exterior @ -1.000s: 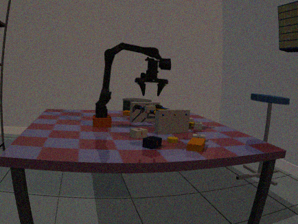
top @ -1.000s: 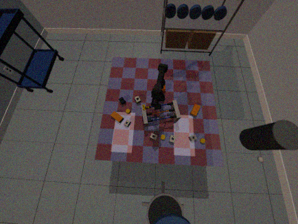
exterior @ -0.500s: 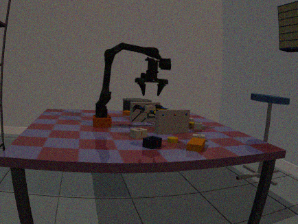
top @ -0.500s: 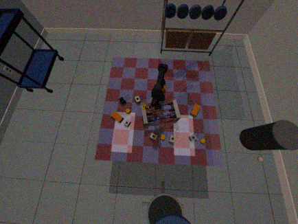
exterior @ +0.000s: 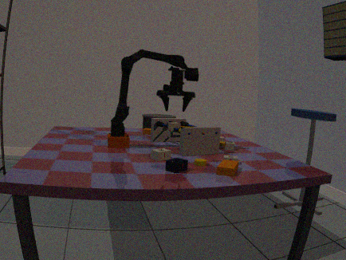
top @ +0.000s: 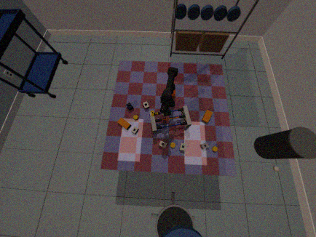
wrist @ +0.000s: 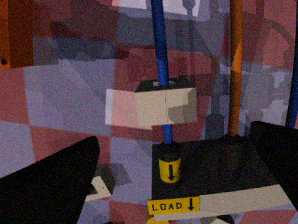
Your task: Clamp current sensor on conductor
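Note:
The current sensor [wrist: 175,107] is a cream block with a black top, seen in the wrist view around the blue LOAD conductor [wrist: 160,47]. The conductor enters at its black top and comes out below. A thin seam runs down its face, and its halves look together; whether it is latched cannot be told. No arrow on it is readable. The yellow LOAD sleeve [wrist: 170,170] and LOAD label [wrist: 173,205] are below it in that view, both with arrows pointing down the picture. My gripper [exterior: 175,110] [wrist: 174,136] is wide open and empty, above the wiring fixture.
The fixture has two upright cream end plates [exterior: 200,141] [top: 186,116], with an orange conductor [wrist: 235,75] beside the blue one. Around it are orange blocks [top: 207,116] [exterior: 228,167], a black block [exterior: 176,165] [top: 129,105], a white block [exterior: 160,154] and yellow discs [top: 135,117].

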